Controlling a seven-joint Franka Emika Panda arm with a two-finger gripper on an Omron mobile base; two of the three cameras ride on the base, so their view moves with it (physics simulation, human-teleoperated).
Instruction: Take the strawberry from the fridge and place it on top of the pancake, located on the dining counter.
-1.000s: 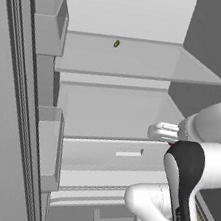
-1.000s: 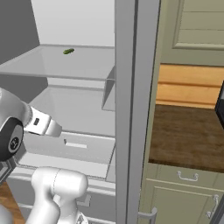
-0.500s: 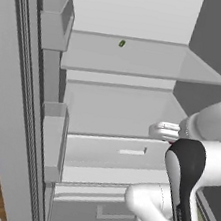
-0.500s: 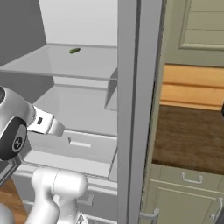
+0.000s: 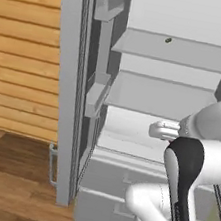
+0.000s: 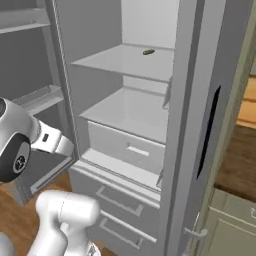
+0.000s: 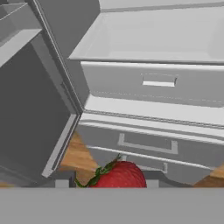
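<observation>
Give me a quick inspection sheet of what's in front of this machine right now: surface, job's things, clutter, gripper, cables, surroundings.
Surface: pale fridge shelf, bare but for one small item.
Job's things: strawberry, red with green leaves, held at the gripper; fridge open, inner drawer shut.
Clutter: small dark green item on the upper shelf.
Gripper: shut on the strawberry, outside the fridge, facing the lower drawers.
Cables: nothing seen.
Surroundings: wooden wall and wood floor left of the fridge; pale green cabinet to its right.

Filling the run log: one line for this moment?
phase: carry | pincer: shut on small red strawberry | grey fridge: open | dark green item: on upper shelf
</observation>
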